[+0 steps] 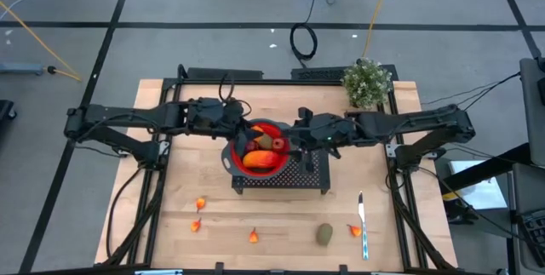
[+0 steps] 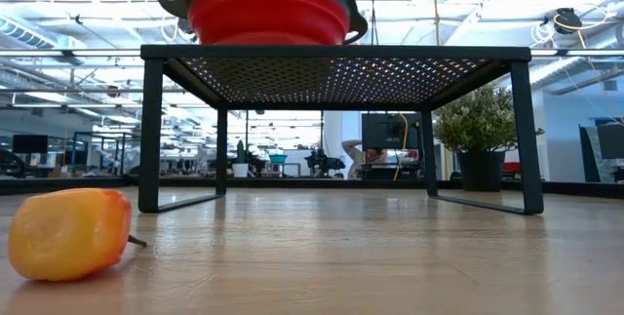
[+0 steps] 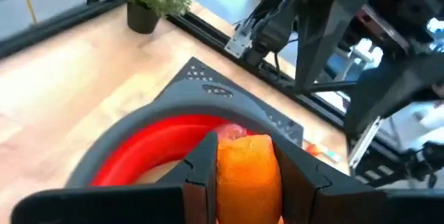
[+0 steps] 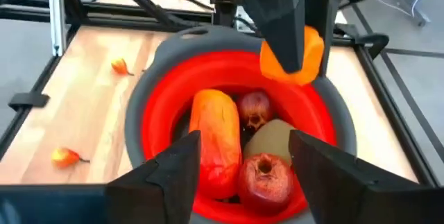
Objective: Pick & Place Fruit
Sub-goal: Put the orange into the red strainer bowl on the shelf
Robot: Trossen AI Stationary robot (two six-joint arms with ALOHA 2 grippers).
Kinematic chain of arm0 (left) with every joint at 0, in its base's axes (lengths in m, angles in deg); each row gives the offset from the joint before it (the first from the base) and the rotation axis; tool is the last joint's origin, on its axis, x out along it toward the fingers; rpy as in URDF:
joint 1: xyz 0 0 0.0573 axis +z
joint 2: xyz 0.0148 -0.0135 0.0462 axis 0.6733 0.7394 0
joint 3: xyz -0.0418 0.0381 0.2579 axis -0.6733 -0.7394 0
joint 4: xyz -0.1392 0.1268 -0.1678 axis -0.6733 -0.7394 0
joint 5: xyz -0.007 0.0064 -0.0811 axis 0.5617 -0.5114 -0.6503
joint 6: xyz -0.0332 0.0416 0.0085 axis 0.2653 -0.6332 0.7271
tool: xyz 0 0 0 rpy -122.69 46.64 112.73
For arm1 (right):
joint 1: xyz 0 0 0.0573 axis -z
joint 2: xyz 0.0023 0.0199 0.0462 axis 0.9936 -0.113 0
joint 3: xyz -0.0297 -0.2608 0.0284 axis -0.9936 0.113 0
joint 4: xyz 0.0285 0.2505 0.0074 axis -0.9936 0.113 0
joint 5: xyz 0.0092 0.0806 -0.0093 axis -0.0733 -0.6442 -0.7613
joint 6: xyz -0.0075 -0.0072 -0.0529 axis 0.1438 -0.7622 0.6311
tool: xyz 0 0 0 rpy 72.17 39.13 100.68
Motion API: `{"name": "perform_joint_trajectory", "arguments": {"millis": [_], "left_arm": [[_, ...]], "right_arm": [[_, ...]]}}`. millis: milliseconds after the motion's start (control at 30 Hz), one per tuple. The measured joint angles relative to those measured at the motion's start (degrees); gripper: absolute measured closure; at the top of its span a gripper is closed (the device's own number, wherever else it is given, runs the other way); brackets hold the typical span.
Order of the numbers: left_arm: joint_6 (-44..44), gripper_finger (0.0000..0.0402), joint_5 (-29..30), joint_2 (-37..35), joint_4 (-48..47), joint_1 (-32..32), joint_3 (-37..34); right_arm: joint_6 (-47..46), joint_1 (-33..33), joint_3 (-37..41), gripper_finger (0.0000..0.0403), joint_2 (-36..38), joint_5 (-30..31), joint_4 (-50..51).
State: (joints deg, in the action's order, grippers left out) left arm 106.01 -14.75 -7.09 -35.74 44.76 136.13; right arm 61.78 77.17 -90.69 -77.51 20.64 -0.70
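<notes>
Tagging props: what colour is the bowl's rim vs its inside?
The bowl has a dark grey rim and a red inside; the right wrist view shows it best.

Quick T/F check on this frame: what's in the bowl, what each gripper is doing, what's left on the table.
1. The left gripper is shut on an orange fruit piece above the red bowl. True.
2. The red bowl is empty. False: it holds a long orange piece, two dark red round fruits and a brownish-green one.
3. The bowl sits on a black mesh stand. True.
4. The right gripper is shut on a dark red fruit. False: its fingers stand open over the bowl, holding nothing.
5. No fruit is left on the table. False: small orange bits and a brownish-green oval lie near the front edge.
6. A potted plant stands at a back corner. True.
</notes>
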Motion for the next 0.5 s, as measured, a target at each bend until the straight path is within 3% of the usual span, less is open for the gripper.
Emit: {"name": "perform_joint_trajectory", "arguments": {"millis": [500], "left_arm": [[-16.96, 0.0306, 7.53, 0.02, -0.84, -2.09, 0.00]], "right_arm": [[-1.10, -0.53, 0.08, 0.0375, 6.40, -1.65, 5.96]]}}
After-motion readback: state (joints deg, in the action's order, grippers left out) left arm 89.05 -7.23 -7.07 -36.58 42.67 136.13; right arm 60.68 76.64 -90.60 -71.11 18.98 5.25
